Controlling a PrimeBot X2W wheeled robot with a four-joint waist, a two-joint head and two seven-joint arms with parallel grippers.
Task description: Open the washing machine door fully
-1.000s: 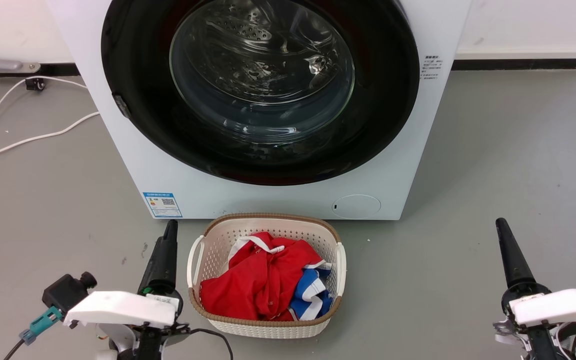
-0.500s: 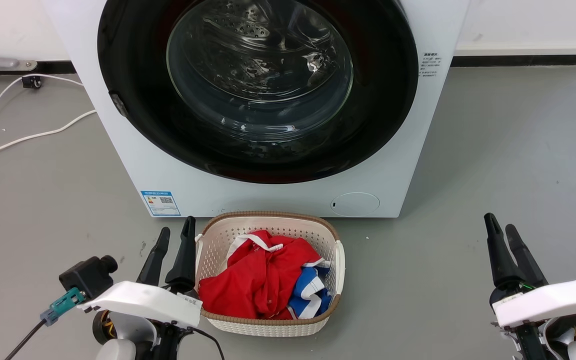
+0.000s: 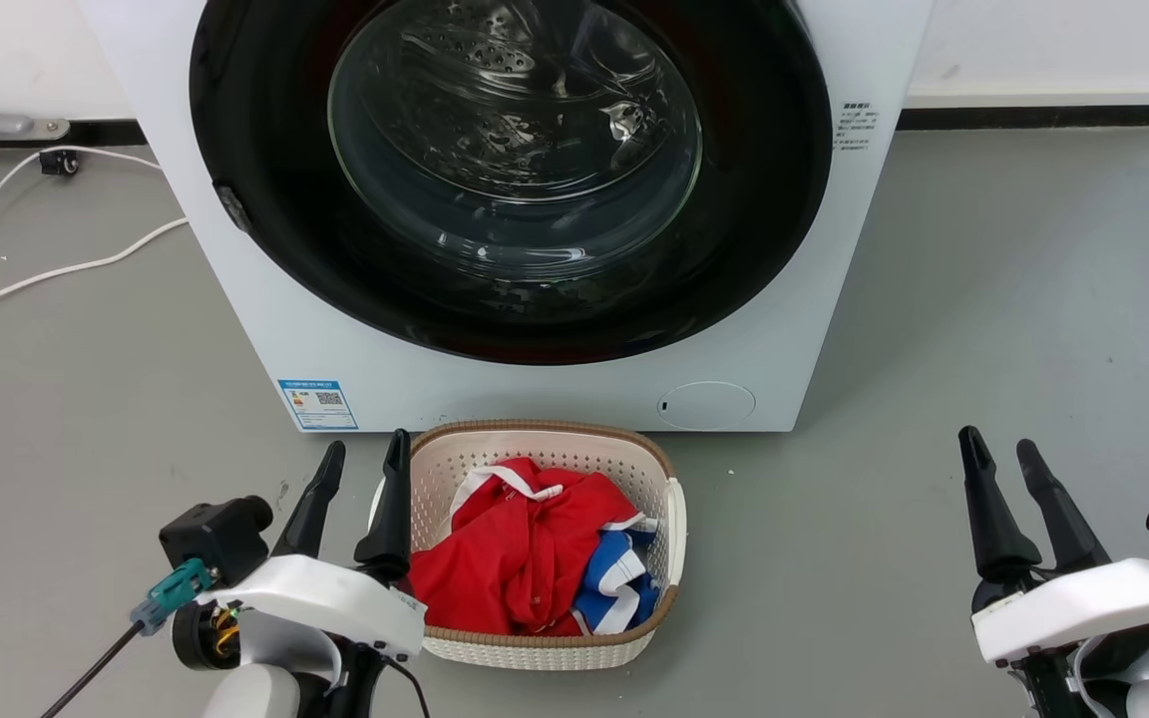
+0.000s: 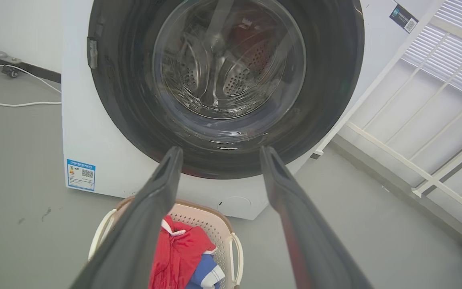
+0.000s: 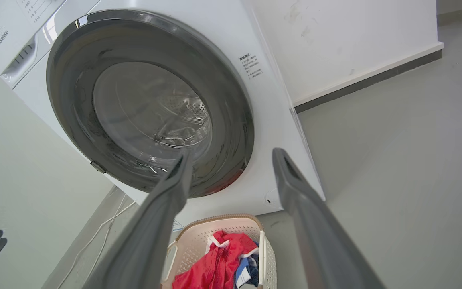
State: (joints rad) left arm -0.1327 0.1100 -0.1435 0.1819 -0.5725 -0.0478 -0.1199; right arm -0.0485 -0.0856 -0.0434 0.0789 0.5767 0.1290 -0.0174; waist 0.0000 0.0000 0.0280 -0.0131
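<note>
head view — left tool (image 3: 366,444) beside basket rim (image 3: 535,431), right tool (image 3: 995,440) apart

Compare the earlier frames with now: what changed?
The left gripper and right gripper turned with their fingers open; the left one also shifted right, toward the laundry basket. Nothing was gripped. The washing machine door stayed shut and the basket did not move.

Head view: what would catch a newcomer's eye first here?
The door, a glossy black ring around bulging glass, sits shut across the top centre. Below it stands a basket of red and blue clothes, the open left gripper beside it and the open right gripper at lower right.
</note>
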